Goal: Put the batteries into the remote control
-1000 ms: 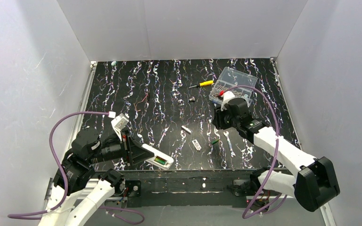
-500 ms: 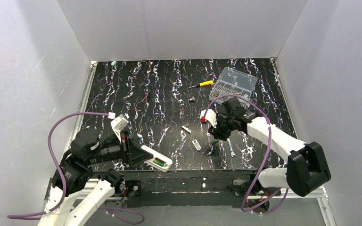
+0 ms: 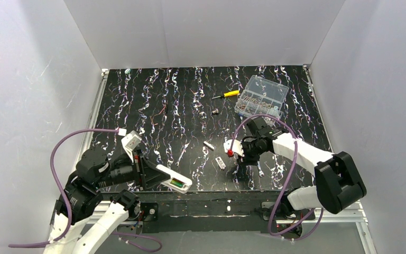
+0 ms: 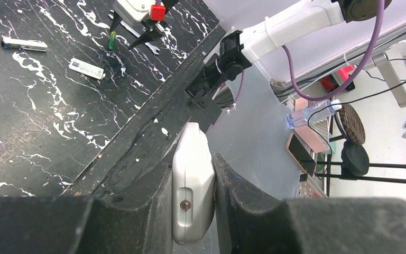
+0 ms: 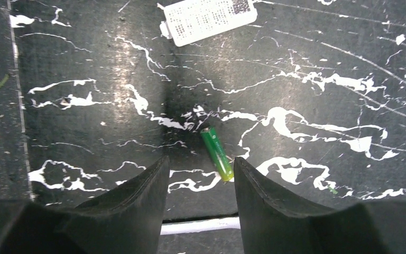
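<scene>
the white remote control [image 3: 174, 179] is being gripped by its edges in the closed left gripper [image 3: 149, 172], raised over the near edge of the black marbled table [image 3: 180, 100] toward its left corner, with a seated battery [image 3: 178, 183] showing green in its open back. the loose battery [image 5: 217, 154] is lying on the table near the near edge, right of centre, and the right gripper [image 5: 200, 164] is hovering just above it, jaws partly apart and holding nothing. a flat white labelled cover piece [image 5: 209, 18] is lying near it.
</scene>
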